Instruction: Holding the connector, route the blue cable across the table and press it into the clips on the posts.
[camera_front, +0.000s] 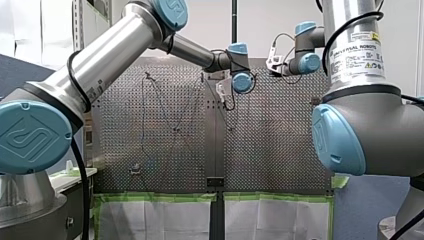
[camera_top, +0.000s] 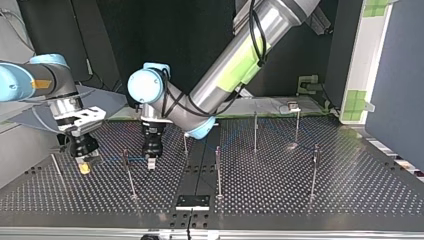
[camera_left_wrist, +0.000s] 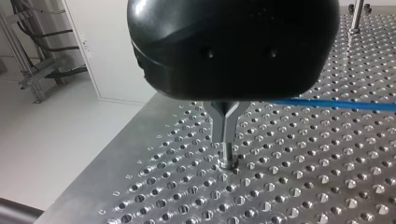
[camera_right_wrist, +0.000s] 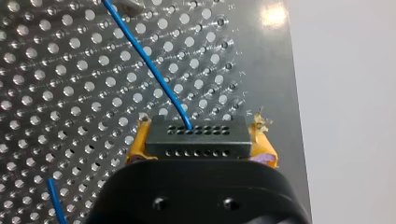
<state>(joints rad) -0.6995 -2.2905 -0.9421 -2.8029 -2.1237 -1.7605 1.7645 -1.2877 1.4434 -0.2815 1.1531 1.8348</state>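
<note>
Our right claw (camera_right_wrist: 201, 139) clamps the connector (camera_right_wrist: 196, 144), the blue cable (camera_right_wrist: 144, 60) running ahead from it; our left claw (camera_left_wrist: 227, 159) stands closed beside the cable.

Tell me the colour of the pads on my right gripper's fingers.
Yellow pads, gripping the black connector; clearest in the right wrist view.

Blk multi-hole connector (camera_right_wrist: 196, 135) in my right end effector (camera_right_wrist: 198, 145), blue cable (camera_right_wrist: 144, 65) exiting front.
</note>
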